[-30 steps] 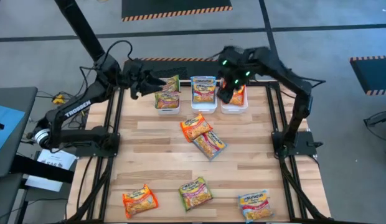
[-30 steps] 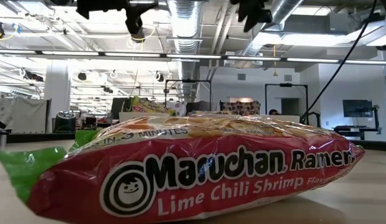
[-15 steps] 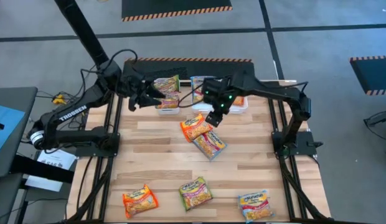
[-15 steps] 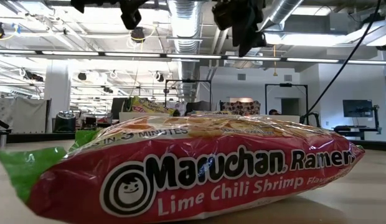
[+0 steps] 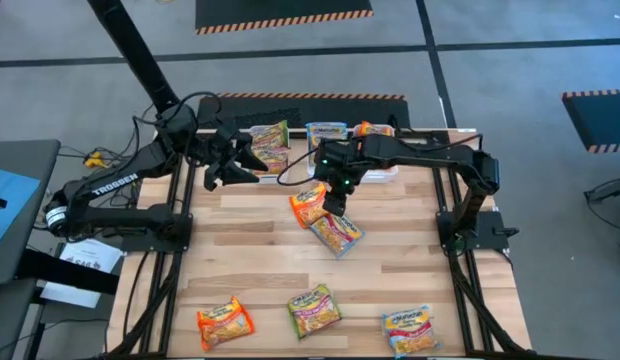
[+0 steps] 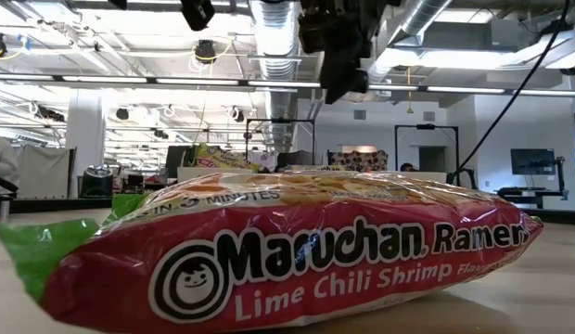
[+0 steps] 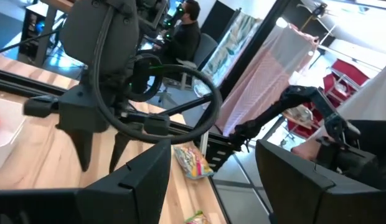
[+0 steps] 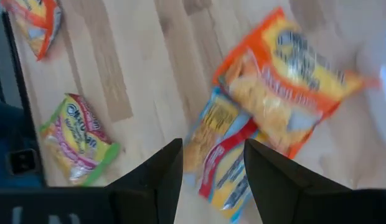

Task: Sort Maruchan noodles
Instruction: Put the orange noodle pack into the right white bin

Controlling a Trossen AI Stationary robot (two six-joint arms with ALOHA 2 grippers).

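Two Maruchan noodles packets lie flat mid-table, overlapping: an orange one (image 5: 310, 203) (image 8: 286, 81) and a blue- and red-edged one (image 5: 338, 233) (image 8: 224, 162). My right gripper (image 5: 334, 203) (image 8: 211, 168) hangs open well above them, pointing steeply down and touching nothing. My left gripper (image 5: 252, 165) (image 7: 211, 180) is open and empty, held level beside the left bin (image 5: 270, 168). Near the front edge lie an orange packet (image 5: 223, 322), a green one (image 5: 314, 308) (image 6: 297, 250) and a blue one (image 5: 410, 330).
Three white bins stand in a row at the table's far edge, with a green packet (image 5: 272, 138), a blue packet (image 5: 328, 131) and an orange packet (image 5: 373, 129) in them. Bare wood lies between the middle packets and the front row. A person sits in the room beyond (image 7: 187, 31).
My right gripper has left the right bin, swinging toward the table's left and near side and sinking until it hangs over the two middle packets. My left gripper has drifted toward the near edge, staying level and open.
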